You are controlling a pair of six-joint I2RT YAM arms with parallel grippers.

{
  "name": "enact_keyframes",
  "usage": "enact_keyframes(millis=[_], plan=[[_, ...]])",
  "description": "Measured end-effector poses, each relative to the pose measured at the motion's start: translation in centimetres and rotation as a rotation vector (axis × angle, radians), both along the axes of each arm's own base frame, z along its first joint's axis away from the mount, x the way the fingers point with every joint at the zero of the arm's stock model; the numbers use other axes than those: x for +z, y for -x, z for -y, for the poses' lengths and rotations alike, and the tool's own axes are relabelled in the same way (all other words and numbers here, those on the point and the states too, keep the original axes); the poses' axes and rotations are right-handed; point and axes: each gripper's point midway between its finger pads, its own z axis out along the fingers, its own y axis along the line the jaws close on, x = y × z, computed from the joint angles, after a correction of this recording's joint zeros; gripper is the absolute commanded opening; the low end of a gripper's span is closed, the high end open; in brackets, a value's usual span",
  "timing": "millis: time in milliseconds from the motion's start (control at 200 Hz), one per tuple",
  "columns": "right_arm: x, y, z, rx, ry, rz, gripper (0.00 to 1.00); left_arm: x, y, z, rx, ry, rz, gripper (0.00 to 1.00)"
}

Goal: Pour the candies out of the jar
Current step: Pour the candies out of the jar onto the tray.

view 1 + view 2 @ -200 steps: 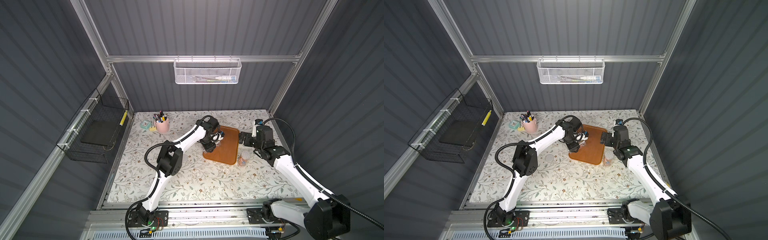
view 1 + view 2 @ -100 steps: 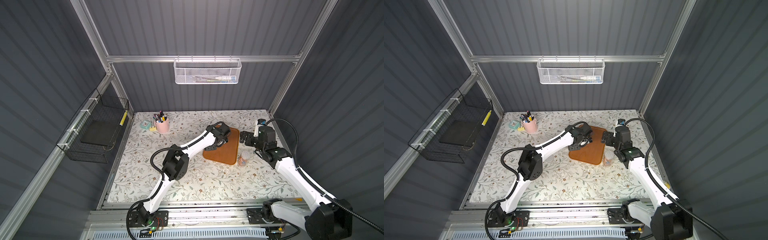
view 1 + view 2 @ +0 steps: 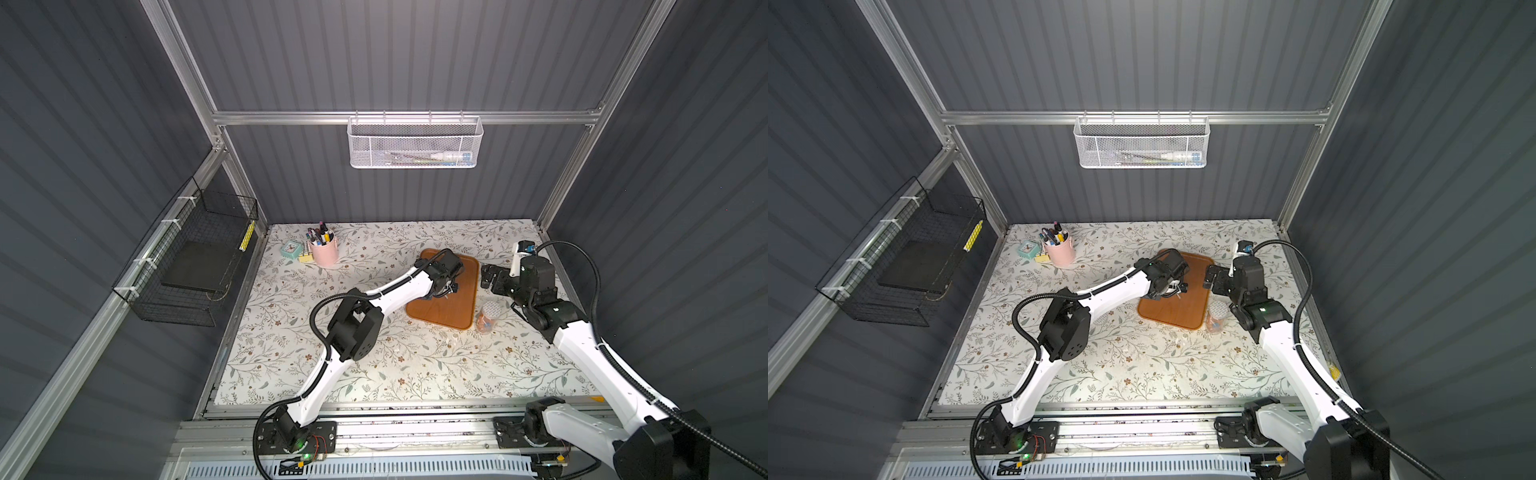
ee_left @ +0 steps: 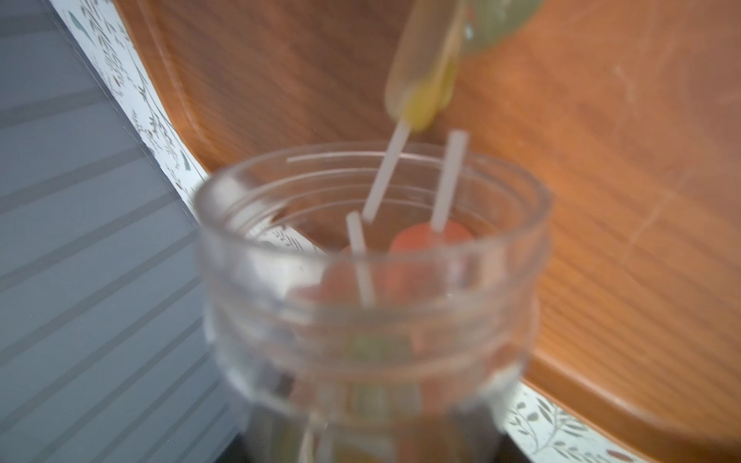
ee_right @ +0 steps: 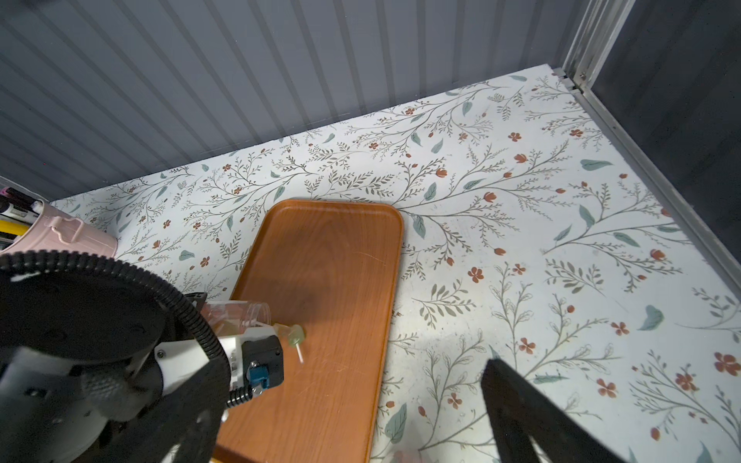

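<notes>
I held the clear jar (image 4: 373, 288) tilted in my left gripper above the middle of the tray (image 5: 341, 248), mouth toward three o'clock. Orange-headed candies (image 4: 429, 240) on white sticks lay inside; one yellow-green candy's head hung outside.

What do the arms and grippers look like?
The left arm and right arm match: white links, black joints. A ribbed black cable runs along each. The right gripper is black, with a white wrist camera and blue plug behind it.
</notes>
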Motion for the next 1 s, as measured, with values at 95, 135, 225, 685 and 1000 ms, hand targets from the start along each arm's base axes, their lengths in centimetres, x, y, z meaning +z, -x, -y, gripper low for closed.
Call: enact_keyframes(millis=[95,135,225,685,1000], plan=[[0.0,0.0,-0.1,0.002,-0.004,-0.001,0.99,0.0,-0.4,0.4,-0.037,-0.012,0.016,0.0],[0.0,0.0,-0.1,0.003,-0.004,-0.001,0.99,0.1,-0.6,0.6,-0.049,-0.015,0.025,0.0],[0.0,0.0,-0.1,0.004,-0.009,-0.001,0.99,0.5,-1.1,1.0,-0.075,-0.019,0.05,0.0],[0.2,0.4,-0.2,0.006,-0.027,0.01,0.99,-0.2,-3.5,1.1,-0.285,-0.21,0.135,0.0],[0.2,0.5,-0.2,0.008,-0.029,0.013,0.99,2.1,-6.9,2.2,-0.356,-0.218,0.288,0.0]])
